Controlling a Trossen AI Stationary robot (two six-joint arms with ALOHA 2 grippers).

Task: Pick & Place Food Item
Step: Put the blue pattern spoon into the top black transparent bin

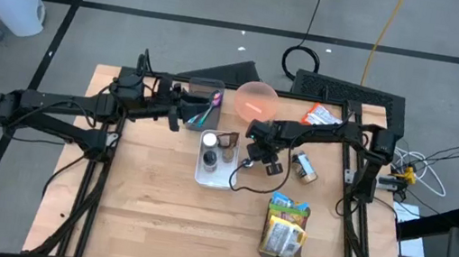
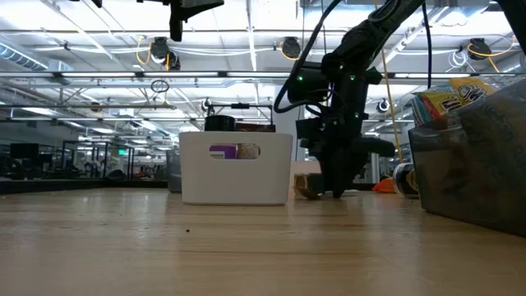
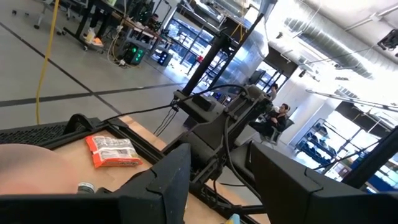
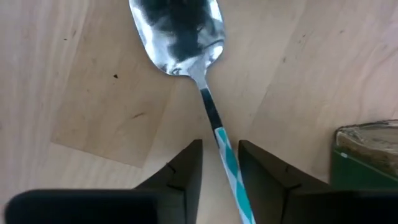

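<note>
spoon (image 4: 205, 81) handle runs straight between the right tool (image 4: 221, 168) fingers, near the table's middle, closing on it

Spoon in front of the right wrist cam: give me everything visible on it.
The shiny metal spoon with a teal-and-white striped handle lies flat on the light wooden table, bowl facing up and mirroring dark shapes. A black band joins neck and handle. The handle runs between the dark fingers of the right end effector; contact is unclear. A metal-lidded jar sits beside it.
</note>
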